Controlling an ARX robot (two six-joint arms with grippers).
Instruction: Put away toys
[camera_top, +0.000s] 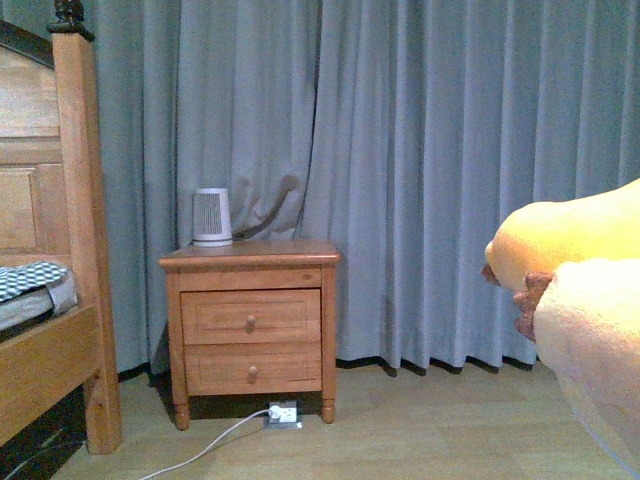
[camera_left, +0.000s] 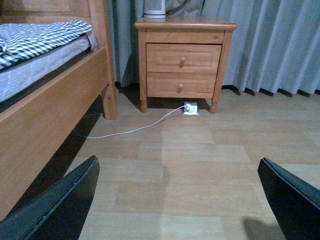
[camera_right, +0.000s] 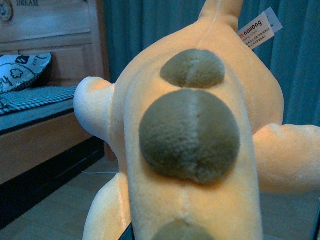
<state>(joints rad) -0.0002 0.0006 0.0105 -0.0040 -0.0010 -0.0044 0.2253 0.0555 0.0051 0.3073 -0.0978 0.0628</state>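
1. Plush (camera_top: 575, 235), front view: orange-yellow, at the right edge, raised off the floor (camera_top: 420, 440), very close to the camera and partly cut off. Nightstand (camera_top: 252, 325) with two drawers stands against grey curtains (camera_top: 440, 150); a small white ribbed appliance (camera_top: 212, 216) sits on its top. Bed frame (camera_top: 85, 230) at left. Power strip (camera_top: 284, 414) lies under the nightstand, a white cable (camera_top: 200, 450) running from it. No gripper visible here.
2. Left wrist view: left gripper (camera_left: 180, 205), empty, its two dark fingers (camera_left: 60, 205) spread wide over bare wood floor (camera_left: 185, 165). Bed (camera_left: 45, 95) with checked bedding (camera_left: 35, 37) to one side; nightstand (camera_left: 182, 62) and power strip (camera_left: 191, 108) beyond.
3. Right wrist view: plush (camera_right: 200, 165) fills the frame, back toward the camera, olive bumps (camera_right: 190, 135) along its spine, white hang tag (camera_right: 259, 29) near the far end. Right gripper itself is hidden; whether it clamps the plush cannot be told. Headboard (camera_right: 50, 45) and pillow (camera_right: 22, 70) behind.
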